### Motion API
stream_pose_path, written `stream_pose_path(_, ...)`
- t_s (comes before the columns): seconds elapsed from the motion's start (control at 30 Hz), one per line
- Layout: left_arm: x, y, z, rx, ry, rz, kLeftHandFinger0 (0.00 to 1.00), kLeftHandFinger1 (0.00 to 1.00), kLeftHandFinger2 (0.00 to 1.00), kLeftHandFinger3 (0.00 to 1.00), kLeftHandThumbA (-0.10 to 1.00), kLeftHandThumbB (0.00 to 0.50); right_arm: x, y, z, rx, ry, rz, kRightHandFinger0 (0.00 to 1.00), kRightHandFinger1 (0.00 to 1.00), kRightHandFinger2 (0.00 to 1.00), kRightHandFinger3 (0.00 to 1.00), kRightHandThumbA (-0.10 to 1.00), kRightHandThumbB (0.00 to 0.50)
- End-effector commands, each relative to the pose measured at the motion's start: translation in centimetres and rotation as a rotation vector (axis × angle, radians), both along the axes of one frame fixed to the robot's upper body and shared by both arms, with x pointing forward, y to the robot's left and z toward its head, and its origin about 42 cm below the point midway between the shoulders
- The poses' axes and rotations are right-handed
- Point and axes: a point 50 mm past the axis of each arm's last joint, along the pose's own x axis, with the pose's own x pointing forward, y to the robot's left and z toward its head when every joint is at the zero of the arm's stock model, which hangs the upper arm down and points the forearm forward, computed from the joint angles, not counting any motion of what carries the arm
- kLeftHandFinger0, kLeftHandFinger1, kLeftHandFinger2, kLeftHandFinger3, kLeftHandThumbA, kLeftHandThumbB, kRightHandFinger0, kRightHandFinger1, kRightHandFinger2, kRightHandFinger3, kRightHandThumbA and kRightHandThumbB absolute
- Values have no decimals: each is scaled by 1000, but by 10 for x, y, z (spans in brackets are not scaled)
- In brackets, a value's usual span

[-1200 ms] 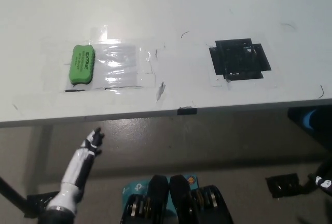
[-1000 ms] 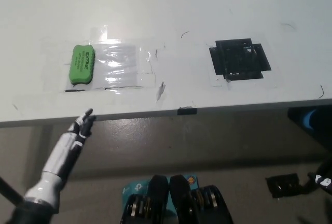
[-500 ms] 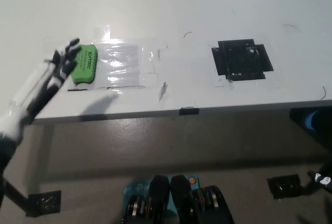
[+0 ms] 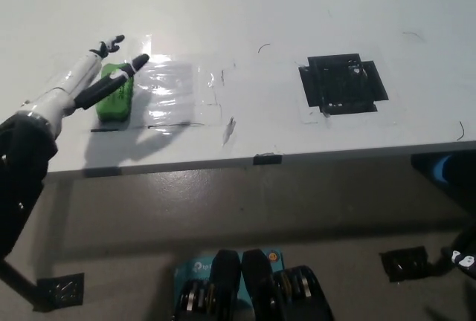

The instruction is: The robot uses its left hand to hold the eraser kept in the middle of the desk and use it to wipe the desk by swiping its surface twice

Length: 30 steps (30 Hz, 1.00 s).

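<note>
Eraser: green eraser (image 4: 115,100) lies flat on the desk (image 4: 245,9), left of centre, at the left end of a clear taped film patch (image 4: 172,87). Its upper part is hidden by the robot hand above it.

Left robot hand: white left robot hand (image 4: 103,68) is over the eraser, fingers (image 4: 113,41) spread apart and stretched forward, holding nothing. Whether any finger touches the eraser cannot be told.

Right robot hand: only a small dark part with a white mark shows at the lower right edge (image 4: 465,258), off the desk; its state cannot be told.

Surroundings: black tape square (image 4: 343,84) well apart to the right; small pen marks scattered on the desk; a dark clip (image 4: 268,159) at the front edge.

Step judged: grasp not yet made; both swipes remain.

Risk 1: fingers reach past the eraser's far end, so closing from here may catch only its edge and let it tip or skid.

Risk 2: the eraser sits near the desk's front-left area; a nudge during closing could push it toward the edge.

Risk 3: the film is wrinkled with lifted corners; a swipe across it could snag or peel the tape.

Risk 4: a shallow hold may let the eraser slip out under downward wiping pressure.
</note>
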Motion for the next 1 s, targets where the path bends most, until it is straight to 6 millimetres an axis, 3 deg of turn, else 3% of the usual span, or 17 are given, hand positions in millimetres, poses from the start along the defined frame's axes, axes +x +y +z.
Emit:
stream_pose_path(0.0,32,25,96,659,-384,23,1000,1000,1000,1000,1000,306,1,-2,15,-7,-42,5,1000,1000,1000,1000,1000,86)
stream_pose_path(0.23,42,27,116,987,-469,68,1000,1000,1000,1000,1000,381,-2,-2,13,-15,-33,5,1000,1000,1000,1000,1000,62)
stream_pose_path(0.33,45,25,102,1154,-413,107,1000,1000,1000,1000,1000,416,-8,-3,11,-17,-24,-5,1000,1000,1000,1000,1000,47)
stream_pose_path(0.43,45,25,94,1198,-391,128,1000,1000,1000,1000,1000,455,-9,-3,11,-16,-23,-3,1000,1000,1000,1000,1000,38)
stream_pose_path(0.5,45,25,90,1195,-381,132,1000,1000,1000,1000,1000,477,-9,-3,11,-19,-25,2,1000,1000,1000,1000,1000,32)
stream_pose_path(0.53,45,23,80,1104,-357,131,1000,1000,1000,1000,1000,500,-7,-3,11,-23,-23,0,1000,1000,1000,1000,1000,44)
stream_pose_path(0.73,37,4,70,922,-343,83,1000,1000,1000,1000,1000,462,-8,-3,13,-26,-26,13,1000,1000,1000,1000,1000,109)
stream_pose_path(0.97,28,-11,56,837,-377,29,1000,1000,1000,1000,1000,482,-6,-2,13,-22,-30,14,1000,1000,1000,1000,1000,163)
